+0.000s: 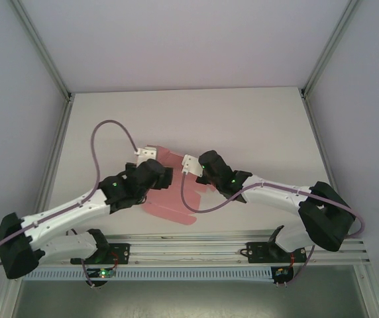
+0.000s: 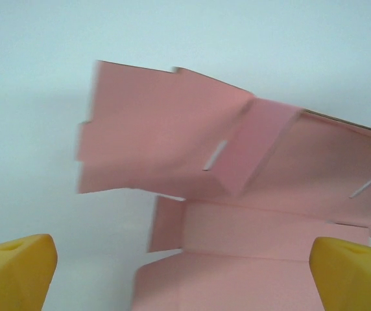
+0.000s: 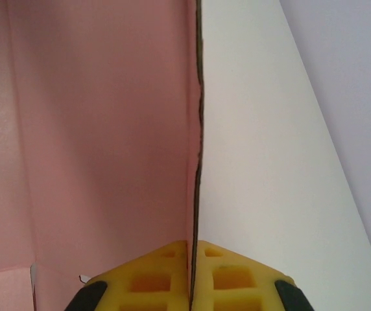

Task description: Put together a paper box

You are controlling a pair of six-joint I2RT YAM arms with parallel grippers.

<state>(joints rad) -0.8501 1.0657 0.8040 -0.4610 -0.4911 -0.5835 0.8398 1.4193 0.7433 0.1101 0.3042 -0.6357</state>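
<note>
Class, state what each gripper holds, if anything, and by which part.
The right gripper pinches the paper box by one panel's edge; the left gripper is open, holding nothing.

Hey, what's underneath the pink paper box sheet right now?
The white table shows around the paper box, which rests on it. One panel stands raised, its edge pinched by the right gripper. Whatever lies beneath the flat part is covered.

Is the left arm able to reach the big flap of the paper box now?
Probably yes: the left gripper stands open, and the paper box has its big flap just ahead, nothing between.
</note>
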